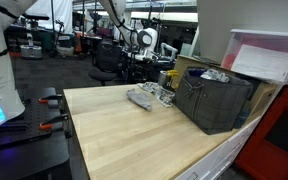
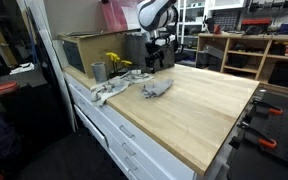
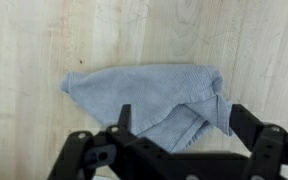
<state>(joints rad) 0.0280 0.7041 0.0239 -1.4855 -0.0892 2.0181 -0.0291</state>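
Note:
A light blue-grey cloth (image 3: pixel 149 95) lies crumpled on the wooden table, with a folded corner at its lower right. It shows in both exterior views (image 1: pixel 140 98) (image 2: pixel 155 88). My gripper (image 3: pixel 179 118) is open, and its two black fingers straddle the cloth's folded lower part from above. In both exterior views the gripper (image 1: pixel 144 62) (image 2: pixel 155 63) hangs a little above the cloth and holds nothing. The fingertips do not touch the cloth.
A dark grey fabric bag (image 1: pixel 219 100) stands at the table's far end beside the cloth. A metal cup (image 2: pixel 98 71), a yellow item (image 2: pixel 114 62) and a pale rag (image 2: pixel 108 92) lie near the cloth. The table's front edge (image 2: pixel 134 130) drops to white drawers.

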